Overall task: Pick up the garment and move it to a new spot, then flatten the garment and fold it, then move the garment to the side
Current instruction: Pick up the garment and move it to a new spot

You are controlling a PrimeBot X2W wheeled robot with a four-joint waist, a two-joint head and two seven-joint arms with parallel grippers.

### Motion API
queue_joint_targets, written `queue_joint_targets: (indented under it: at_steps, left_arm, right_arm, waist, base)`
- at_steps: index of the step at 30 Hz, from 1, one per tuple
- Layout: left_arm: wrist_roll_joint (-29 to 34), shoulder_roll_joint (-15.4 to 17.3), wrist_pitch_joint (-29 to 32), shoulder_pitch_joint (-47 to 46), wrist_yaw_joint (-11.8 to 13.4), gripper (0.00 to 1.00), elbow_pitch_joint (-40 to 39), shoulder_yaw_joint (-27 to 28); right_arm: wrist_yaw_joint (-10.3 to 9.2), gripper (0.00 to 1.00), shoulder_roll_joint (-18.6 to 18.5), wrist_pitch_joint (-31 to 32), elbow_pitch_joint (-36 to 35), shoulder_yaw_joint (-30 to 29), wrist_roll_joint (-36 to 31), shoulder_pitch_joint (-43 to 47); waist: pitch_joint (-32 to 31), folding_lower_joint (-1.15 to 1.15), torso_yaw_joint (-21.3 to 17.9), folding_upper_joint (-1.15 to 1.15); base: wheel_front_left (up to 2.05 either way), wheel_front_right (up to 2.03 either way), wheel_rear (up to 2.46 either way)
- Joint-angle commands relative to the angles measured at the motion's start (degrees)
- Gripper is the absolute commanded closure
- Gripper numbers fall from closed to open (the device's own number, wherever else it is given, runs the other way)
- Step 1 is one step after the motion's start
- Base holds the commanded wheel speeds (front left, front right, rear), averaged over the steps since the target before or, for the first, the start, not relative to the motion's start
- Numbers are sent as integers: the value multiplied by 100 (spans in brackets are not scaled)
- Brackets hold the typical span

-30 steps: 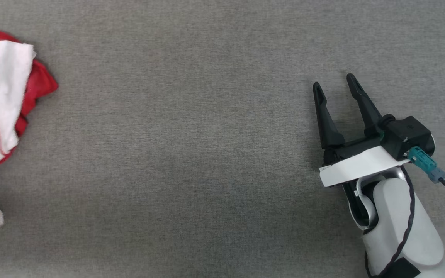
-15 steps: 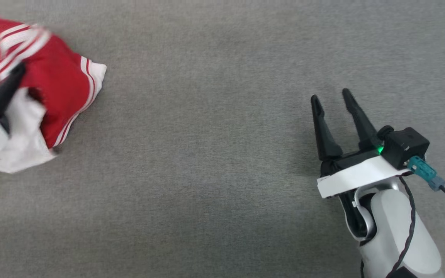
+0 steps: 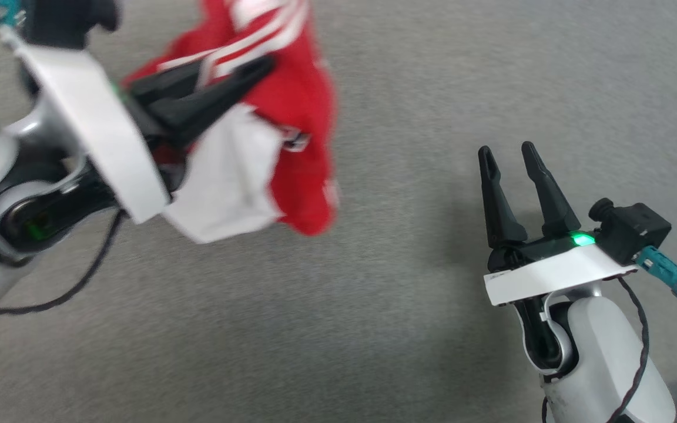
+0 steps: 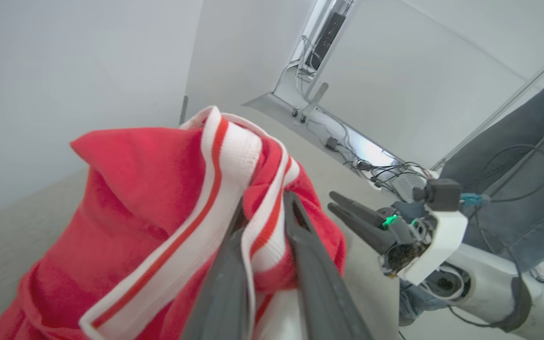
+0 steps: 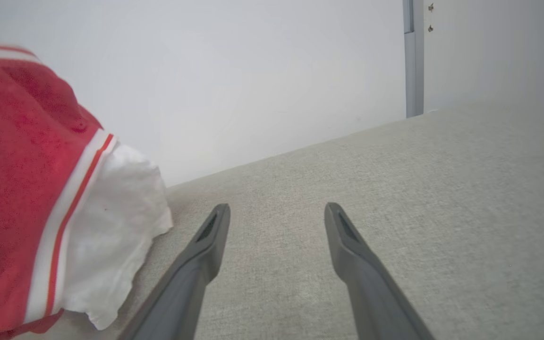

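Garment (image 3: 306, 117) hangs from left gripper (image 4: 263, 203) clamped on its striped edge; right gripper (image 3: 506, 150) spread, well apart.

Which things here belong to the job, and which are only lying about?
Job: red jersey with white sleeves and striped trim; left gripper, shut on it; open right gripper; grey cloth-covered surface.
Lying about: tangled black cables by the wall; grey vertical post.

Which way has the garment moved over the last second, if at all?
Yes. Held by the left end effector, the garment went from the head view's left edge toward the middle, nearer the near-stationary right end effector.
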Motion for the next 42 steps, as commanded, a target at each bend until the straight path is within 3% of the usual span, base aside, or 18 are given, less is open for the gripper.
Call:
queue_joint_targets:
  at_steps: [1, 6, 13, 20, 22, 31, 32, 33, 36, 38, 42]
  left_arm:
    - [-107, -128, 44, -189, 2, 100, -67, 24]
    - [-16, -390, 273, -440, 2, 100, 211, -203]
    - [651, -64, 527, -360, 2, 100, 1194, -918]
    - [1373, 109, 699, -414, 3, 100, 1663, -1577]
    - [1700, 105, 837, -428, 9, 100, 1746, -1661]
    - [2090, -26, 994, -300, 35, 100, 2096, -1777]
    - [2030, -46, 916, -348, 35, 94, 2098, -1768]
    - [2030, -46, 916, -348, 35, 94, 2098, -1768]
    - [1986, -123, 590, -442, 30, 42, 2050, -1726]
    - [1909, -179, 342, -490, 12, 0, 1930, -1699]
    - [1483, -347, -361, -432, 7, 0, 1818, -1686]
  right_arm:
    - [0, 0, -1, -14, -35, 14, 104, 64]
    - [0, 0, -1, -14, -162, -10, 420, 95]
    - [0, 0, 2, -14, -236, -60, 757, 205]
    - [0, 0, 1, -14, -310, 6, 916, 279]
    - [0, 0, 1, -14, -329, 32, 946, 258]
    - [0, 0, -2, -14, -374, 74, 879, 123]
    - [0, 0, -2, -14, -364, 50, 857, 125]
    - [0, 0, -2, -14, -364, 50, 857, 125]
    - [0, 0, -1, -14, -311, -31, 708, 108]
    - [0, 0, -2, -14, -271, -82, 572, 99]
    - [0, 0, -5, -14, -152, -202, 273, 94]
  waist:
    - [185, 0, -366, 0]
    - [402, 0, -849, 0]
    - [559, 0, -1281, 0]
    - [674, 0, -1409, 0]
    - [730, 0, -1422, 0]
    - [829, 0, -1366, 0]
    - [810, 0, -1322, 0]
    - [810, 0, -1322, 0]
    - [669, 0, -1125, 0]
    - [557, 0, -959, 0]
    - [282, 0, -585, 0]
  base:
    - [0, 0, 0]
    - [0, 0, 0]
    - [0, 0, 0]
    - [0, 0, 0]
    - [0, 0, 0]
    - [0, 0, 0]
    - [0, 0, 0]
    - [0, 0, 0]
    - [0, 0, 0]
    - [0, 0, 0]
    - [0, 0, 0]
